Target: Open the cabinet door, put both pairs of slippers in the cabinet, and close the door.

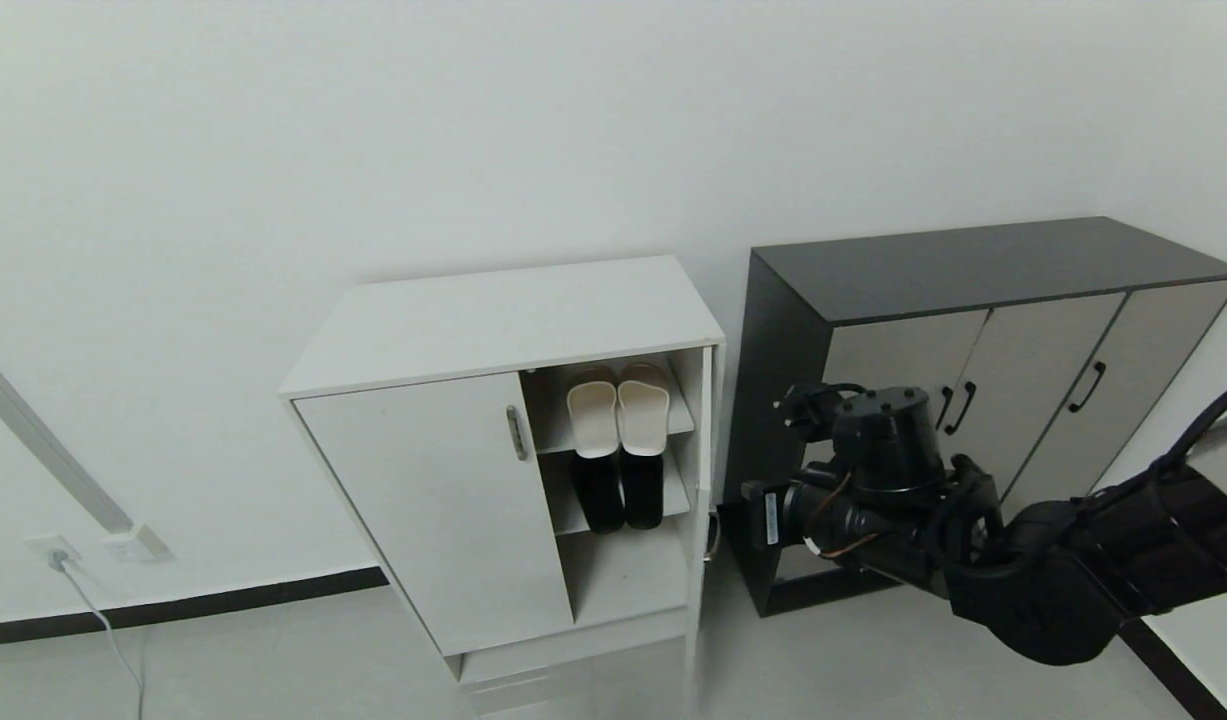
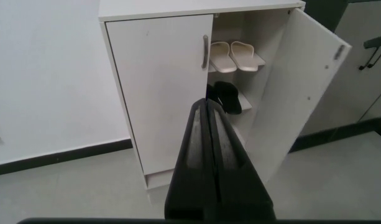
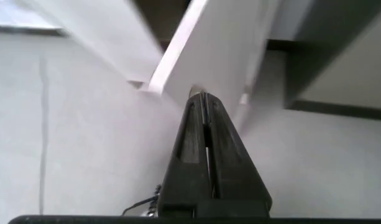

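Your right gripper [image 3: 201,99], fingers together, sat against the open door [image 3: 209,50]; you needed a steady push along its hinge arc. Your left gripper [image 2: 207,106] was likewise closed. Beyond, in the cabinet [image 1: 493,320], white slippers [image 1: 618,410] lay on the upper shelf and black slippers [image 1: 618,490] on the middle one.

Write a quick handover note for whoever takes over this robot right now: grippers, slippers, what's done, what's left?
Left gripper: shut, holding nothing, facing the white wooden cabinet.
Right gripper: shut, holding nothing, tip close by the cabinet's open right door; contact unclear.
Pair of cream-white slippers: on the top shelf. Pair of black slippers: on the shelf below.
Done: door opened, both pairs inside.
Left: close the door.
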